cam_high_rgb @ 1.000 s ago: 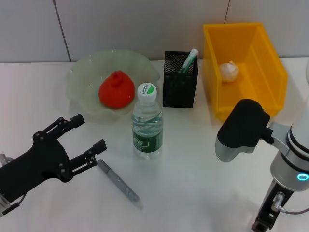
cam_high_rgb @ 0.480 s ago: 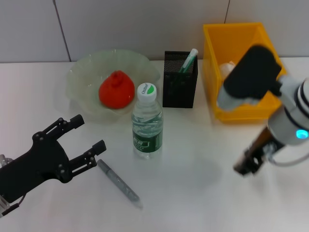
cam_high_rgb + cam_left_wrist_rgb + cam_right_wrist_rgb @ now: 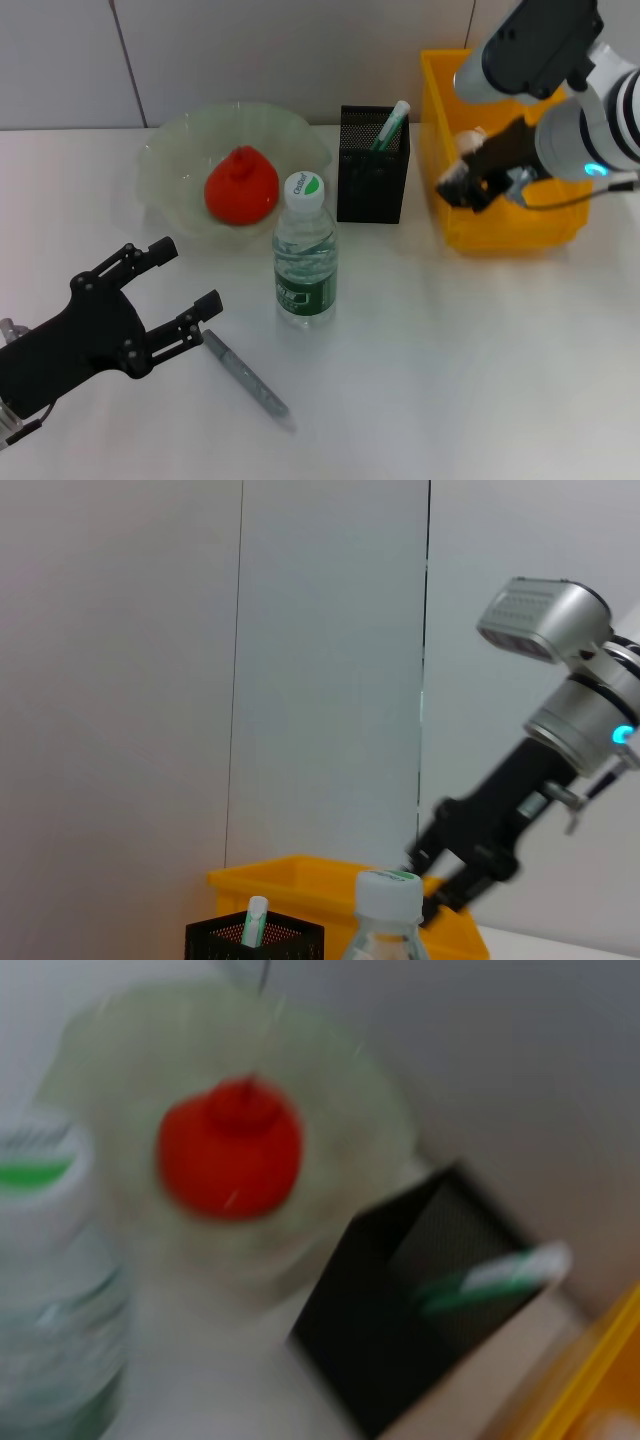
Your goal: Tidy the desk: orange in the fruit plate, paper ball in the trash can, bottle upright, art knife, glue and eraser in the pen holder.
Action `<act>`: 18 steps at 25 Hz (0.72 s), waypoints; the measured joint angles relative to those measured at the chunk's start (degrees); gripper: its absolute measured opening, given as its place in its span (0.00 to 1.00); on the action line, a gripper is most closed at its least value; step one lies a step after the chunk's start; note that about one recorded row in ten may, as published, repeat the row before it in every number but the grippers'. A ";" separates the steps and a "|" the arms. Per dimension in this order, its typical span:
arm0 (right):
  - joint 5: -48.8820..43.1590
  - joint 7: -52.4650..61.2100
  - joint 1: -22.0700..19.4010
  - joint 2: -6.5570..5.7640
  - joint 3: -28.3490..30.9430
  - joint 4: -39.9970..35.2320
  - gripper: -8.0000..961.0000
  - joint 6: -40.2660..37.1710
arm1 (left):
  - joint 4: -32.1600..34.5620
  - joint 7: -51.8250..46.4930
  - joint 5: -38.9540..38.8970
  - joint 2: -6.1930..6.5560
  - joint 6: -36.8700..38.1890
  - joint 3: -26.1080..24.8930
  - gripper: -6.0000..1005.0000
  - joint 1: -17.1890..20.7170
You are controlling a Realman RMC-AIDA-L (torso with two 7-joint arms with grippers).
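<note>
The grey slim art knife (image 3: 246, 377) lies on the white table (image 3: 430, 350) at 7 o'clock from the upright clear plastic bottle (image 3: 305, 250), beside the left end effector (image 3: 180, 285), fingers spread wide, while the right end effector (image 3: 462, 187), grip impossible to tell, hangs over the yellow rectangular trash can (image 3: 560, 225).

The right claw (image 3: 462, 186) has risen to the trash can (image 3: 545, 230).

upright bottle (image 3: 305, 250) mid-table, pen holder (image 3: 373, 165) close behind it

The left pincer (image 3: 180, 285) hangs low over the bench (image 3: 420, 380) with its fingers spread apart. Just beside its fingertips lies a grey art knife (image 3: 246, 375). The bottle (image 3: 305, 250) stands upright near it. The right pincer (image 3: 458, 188) is at the trash can (image 3: 500, 235) wall.
</note>
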 joint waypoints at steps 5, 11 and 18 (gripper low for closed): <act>0.64 -1.15 0.76 -0.01 0.02 -3.62 0.43 10.46 | 0.00 0.00 0.04 -0.04 0.04 0.02 0.82 -0.17; 3.25 -3.43 3.26 -0.09 -0.41 -12.59 0.43 22.28 | -0.03 0.00 0.03 -0.08 0.08 0.24 0.82 -0.46; 10.43 -7.96 6.11 -0.15 -0.33 -20.18 0.43 28.75 | -0.01 0.00 0.03 -0.09 0.09 0.35 0.82 -0.62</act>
